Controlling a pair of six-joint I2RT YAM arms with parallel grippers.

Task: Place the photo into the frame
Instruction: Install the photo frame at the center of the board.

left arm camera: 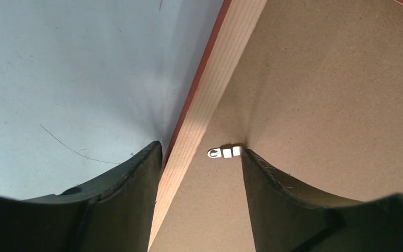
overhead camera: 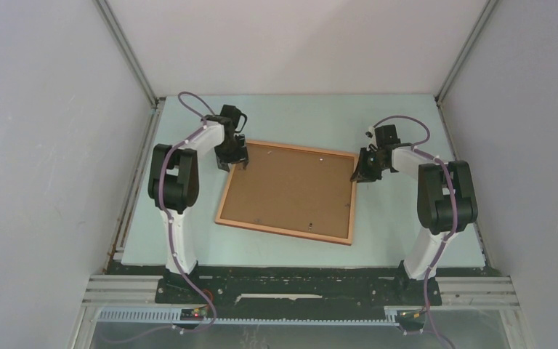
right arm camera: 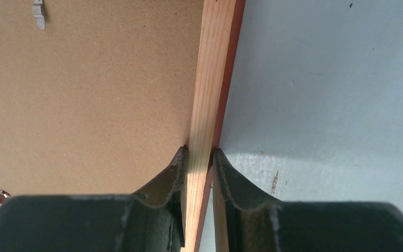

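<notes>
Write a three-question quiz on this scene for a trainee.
1. True or false: the right tool is shut on the rim of the frame.
2. What faces up inside the frame? A) a clear pane B) a brown board C) white paper
3. Fill in: the left tool straddles the frame's rim at the far-left corner, its jaws ____.

Key: 1 true; 2 B; 3 open
</notes>
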